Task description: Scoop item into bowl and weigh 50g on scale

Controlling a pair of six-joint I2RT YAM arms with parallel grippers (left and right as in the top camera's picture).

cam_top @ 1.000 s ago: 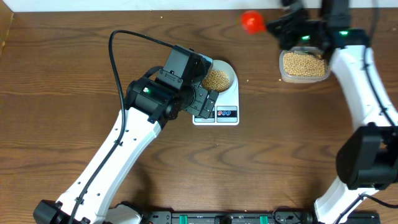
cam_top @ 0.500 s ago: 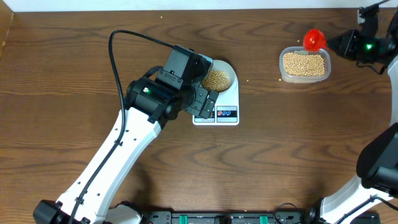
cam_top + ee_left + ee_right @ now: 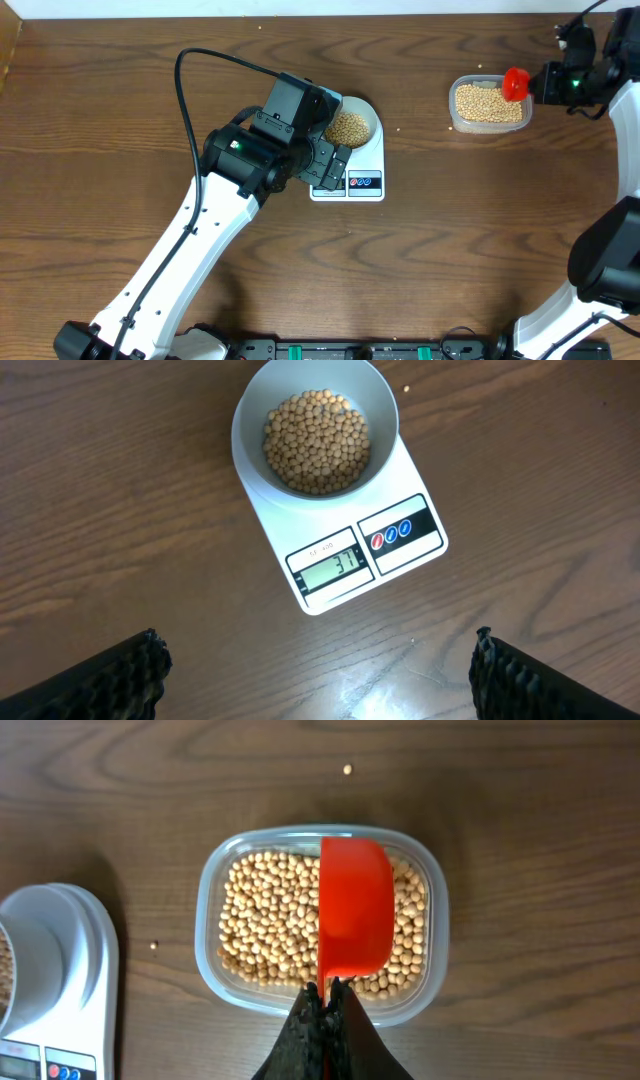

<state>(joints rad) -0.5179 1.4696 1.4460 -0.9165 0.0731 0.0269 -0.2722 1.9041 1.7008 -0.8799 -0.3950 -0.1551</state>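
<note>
The pale bowl (image 3: 352, 126) holds tan beans (image 3: 316, 441) and sits on the white scale (image 3: 362, 184), whose display (image 3: 331, 566) shows a number starting with 3. My left gripper (image 3: 318, 682) hovers above the scale, open and empty, its fingertips (image 3: 135, 670) far apart. My right gripper (image 3: 327, 992) is shut on the handle of a red scoop (image 3: 353, 910), held above the clear tub (image 3: 425, 980) of beans (image 3: 262, 920). In the overhead view the scoop (image 3: 516, 83) is at the tub's (image 3: 489, 125) right end.
A few stray beans lie on the wooden table, one above the tub (image 3: 347, 768) and one left of it (image 3: 153, 946). The left arm (image 3: 220, 215) stretches from the front edge to the scale.
My right gripper swung the red scoop from left of the tub to over the tub's right end. The left arm has not moved.
</note>
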